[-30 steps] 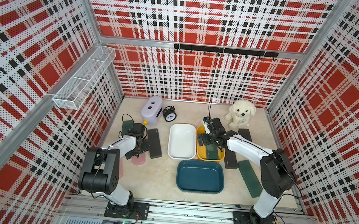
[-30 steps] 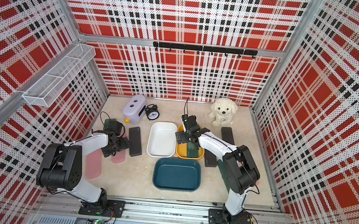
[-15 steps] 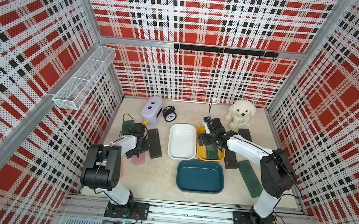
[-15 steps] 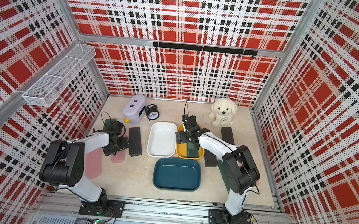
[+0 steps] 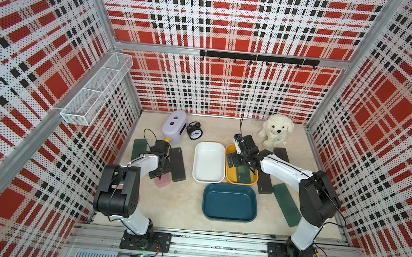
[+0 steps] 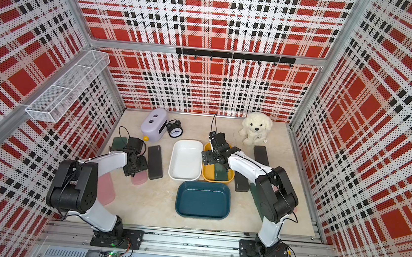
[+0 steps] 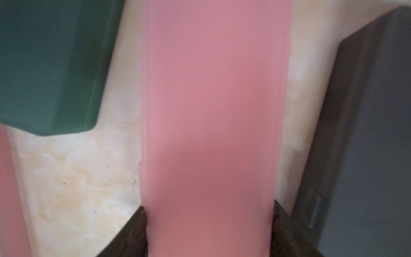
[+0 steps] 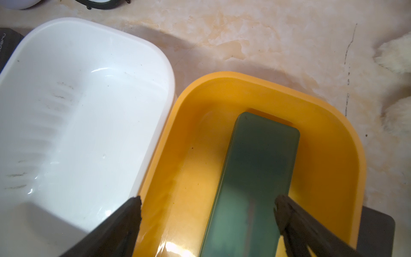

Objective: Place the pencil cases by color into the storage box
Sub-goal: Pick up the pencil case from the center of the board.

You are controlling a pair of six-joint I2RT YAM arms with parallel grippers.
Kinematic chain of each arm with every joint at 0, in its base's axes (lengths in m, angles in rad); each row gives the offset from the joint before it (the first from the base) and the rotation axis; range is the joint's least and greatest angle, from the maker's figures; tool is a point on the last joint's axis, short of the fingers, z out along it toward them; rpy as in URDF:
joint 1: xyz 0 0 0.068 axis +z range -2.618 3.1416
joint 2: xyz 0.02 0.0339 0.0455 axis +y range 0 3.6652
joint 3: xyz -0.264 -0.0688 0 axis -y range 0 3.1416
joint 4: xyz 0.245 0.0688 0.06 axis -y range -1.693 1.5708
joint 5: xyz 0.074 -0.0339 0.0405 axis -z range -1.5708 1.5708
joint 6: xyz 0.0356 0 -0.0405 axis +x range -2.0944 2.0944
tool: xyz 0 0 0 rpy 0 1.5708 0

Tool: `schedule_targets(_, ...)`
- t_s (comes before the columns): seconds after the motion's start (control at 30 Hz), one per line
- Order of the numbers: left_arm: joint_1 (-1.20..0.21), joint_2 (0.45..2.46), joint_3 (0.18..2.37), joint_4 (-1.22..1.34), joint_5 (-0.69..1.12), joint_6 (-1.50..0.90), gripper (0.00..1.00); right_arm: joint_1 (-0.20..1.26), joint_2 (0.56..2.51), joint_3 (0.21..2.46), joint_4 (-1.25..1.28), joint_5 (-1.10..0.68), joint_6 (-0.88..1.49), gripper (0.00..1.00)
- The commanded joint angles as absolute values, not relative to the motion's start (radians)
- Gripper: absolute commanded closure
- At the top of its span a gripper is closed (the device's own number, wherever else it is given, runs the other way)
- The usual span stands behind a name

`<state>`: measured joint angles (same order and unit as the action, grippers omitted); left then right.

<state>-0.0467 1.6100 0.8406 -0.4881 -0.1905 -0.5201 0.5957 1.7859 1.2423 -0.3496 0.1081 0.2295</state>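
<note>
Pink case (image 7: 211,111) pinched in left pincer (image 7: 209,207), green case (image 7: 49,66) and black case (image 7: 367,133) flanking; right pincer (image 8: 206,200) spread.

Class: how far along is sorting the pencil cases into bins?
Done: one green case lies in the yellow bin, the right gripper open above it. In hand: the left gripper clamps a pink case. Left: white bin and blue bin empty; black cases and two more green cases lie on the table.

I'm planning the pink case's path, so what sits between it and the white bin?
A black pencil case lies between the pink case and the white bin, seen in both top views.
</note>
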Motion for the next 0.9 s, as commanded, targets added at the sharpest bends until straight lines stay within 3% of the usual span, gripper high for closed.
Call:
schedule_targets(0.0, -0.090, 1.611, 0.849, -0.528, -0.174, -0.538, 0.56, 0.601, 1.776, 1.239, -0.359, 0.119, 0.237, 0.00)
schedule_targets(0.6, -0.151, 1.413, 0.918, -0.659, -0.280, -0.601, 0.55, 0.607, 1.726, 1.224, -0.360, 0.119, 0.249, 0.00)
schedule_targets(0.87, -0.305, 1.344, 1.010, -0.690, -0.335, -0.586, 0.54, 0.607, 1.659, 1.206, -0.376, 0.165, 0.238, 0.00)
